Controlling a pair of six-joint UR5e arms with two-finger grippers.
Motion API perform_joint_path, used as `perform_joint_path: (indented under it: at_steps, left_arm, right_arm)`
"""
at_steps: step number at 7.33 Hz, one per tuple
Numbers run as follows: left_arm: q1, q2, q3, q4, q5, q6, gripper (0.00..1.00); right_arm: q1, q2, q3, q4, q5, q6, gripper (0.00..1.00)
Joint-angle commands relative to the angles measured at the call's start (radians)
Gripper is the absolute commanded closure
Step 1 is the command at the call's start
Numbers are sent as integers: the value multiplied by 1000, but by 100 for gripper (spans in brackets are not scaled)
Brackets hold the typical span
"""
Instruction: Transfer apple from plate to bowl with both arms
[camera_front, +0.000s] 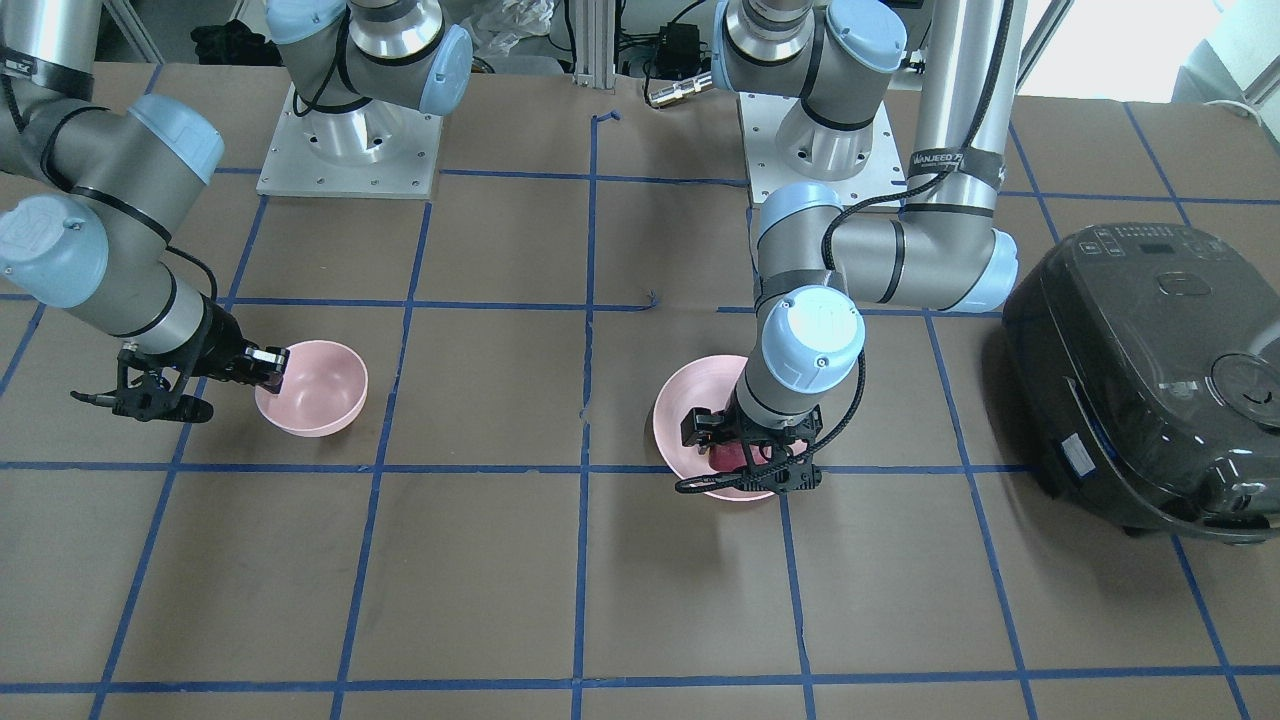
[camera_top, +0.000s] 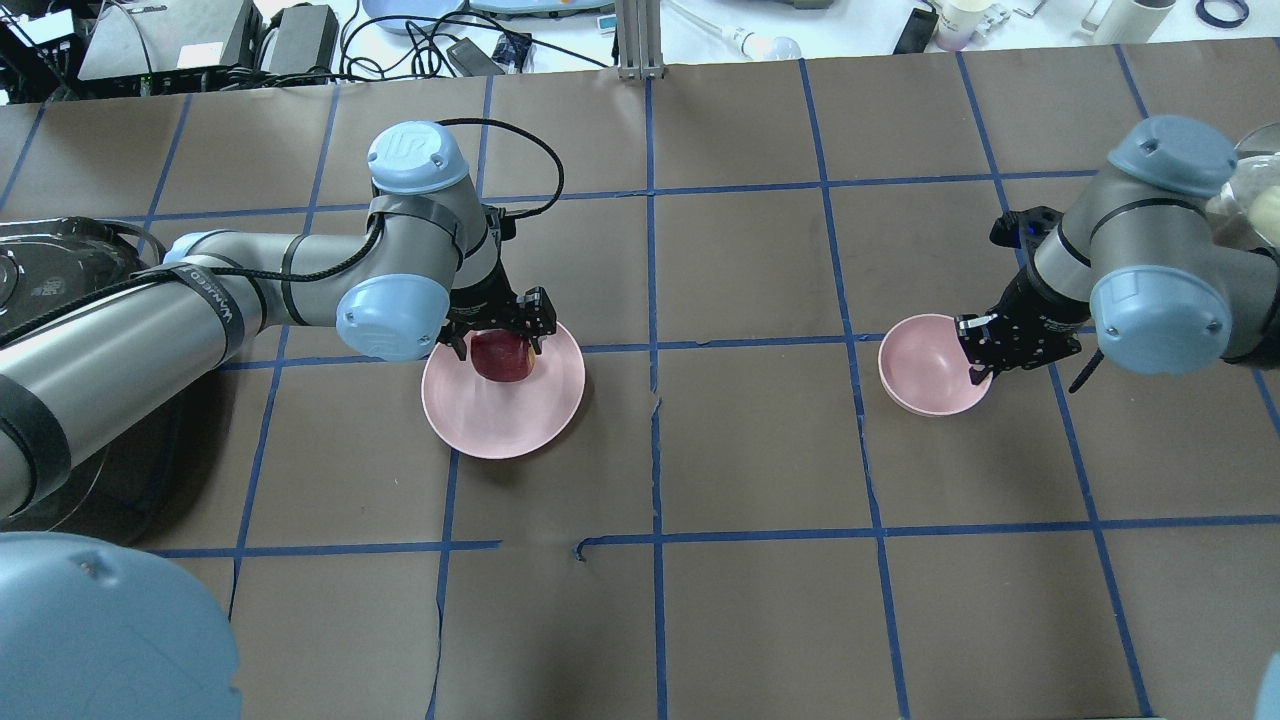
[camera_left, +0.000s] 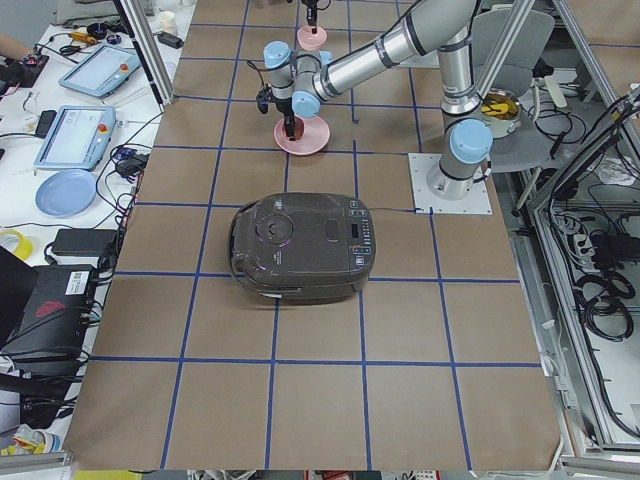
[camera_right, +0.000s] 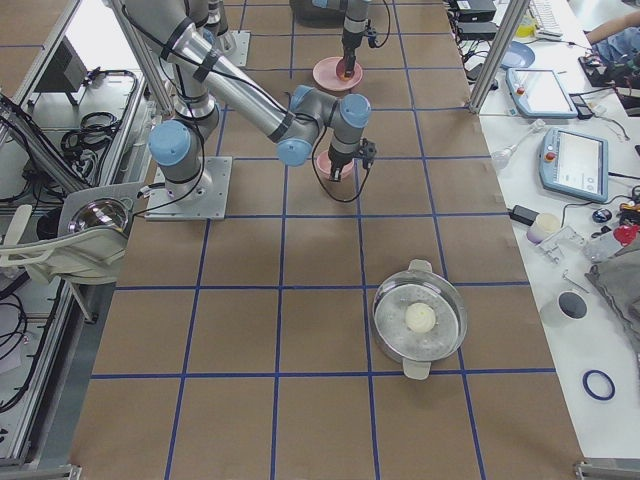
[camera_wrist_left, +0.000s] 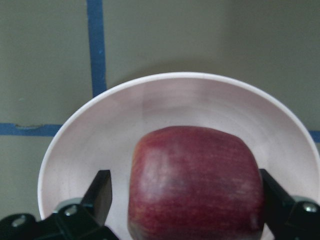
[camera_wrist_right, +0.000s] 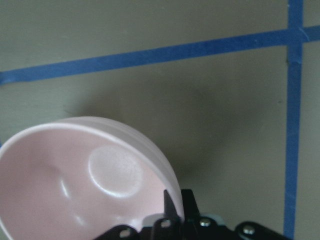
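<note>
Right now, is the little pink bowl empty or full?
Empty. The bowl shows only bare pink inside in the wrist view, and the apple sits on the plate.

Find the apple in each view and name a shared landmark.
Front-facing: apple right of centre, on the plate.
Overhead: left of centre.
Left side: too small to tell; plate at top.
Right side: same, plate at top.
Left wrist: bottom centre.
Right wrist: not in it.
Landmark: the pink plate under it.

We see a brown paper-covered table (camera_top: 760, 620) gridded with blue tape lines (camera_top: 655, 450); a cluttered white workbench (camera_top: 850, 30) runs along its far edge.
</note>
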Motion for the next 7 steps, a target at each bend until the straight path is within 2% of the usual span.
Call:
perform_joint_path:
  at_steps: [1, 2, 3, 5, 6, 7]
  left_arm:
    - [0, -3, 0, 2, -1, 0, 3]
    - [0, -4, 0, 4, -1, 6, 3]
    - [0, -4, 0, 4, -1, 8, 11]
    - [0, -1, 0, 2, -1, 20, 45]
    - [0, 9, 1, 4, 2, 67, 57]
    - [0, 29, 10, 4, 16, 70, 63]
  right_arm:
    - [91, -1, -23, 31, 90, 13, 100]
    - [135, 11, -17, 33, 149, 27, 100]
    - [155, 14, -7, 27, 214, 54, 100]
    - [162, 52, 43, 17, 229, 58, 100]
    - [163, 54, 48, 20, 231, 61, 100]
    - [180, 56, 48, 20, 228, 71, 100]
